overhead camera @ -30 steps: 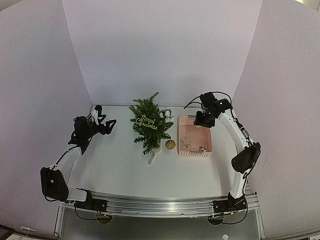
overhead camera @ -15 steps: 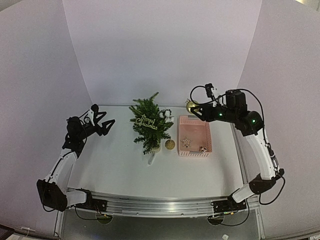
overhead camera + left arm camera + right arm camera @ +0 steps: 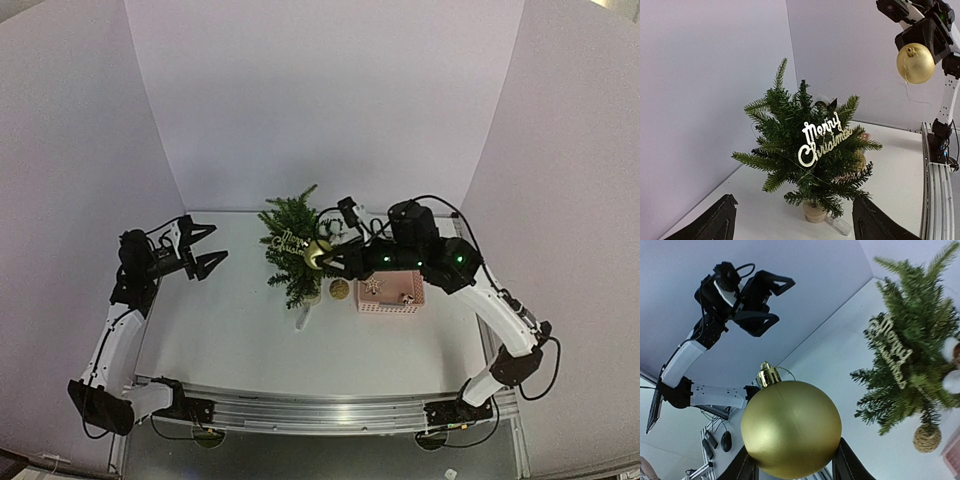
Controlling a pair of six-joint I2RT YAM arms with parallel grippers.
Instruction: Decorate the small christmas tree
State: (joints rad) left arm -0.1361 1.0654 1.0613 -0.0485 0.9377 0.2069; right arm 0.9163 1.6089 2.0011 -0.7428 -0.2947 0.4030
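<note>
Small christmas tree (image 3: 295, 246) just beside right jaws with gold bauble (image 3: 318, 254)

The left arm (image 3: 112, 335) and right arm (image 3: 503, 308), one at each end of the aluminium rail (image 3: 320, 412): white tubular links, black joint housings, looping black cables. The right arm's housings carry green lights (image 3: 458, 259). Black angular fingers form the left gripper (image 3: 218, 245) and right gripper (image 3: 322, 256).
</note>
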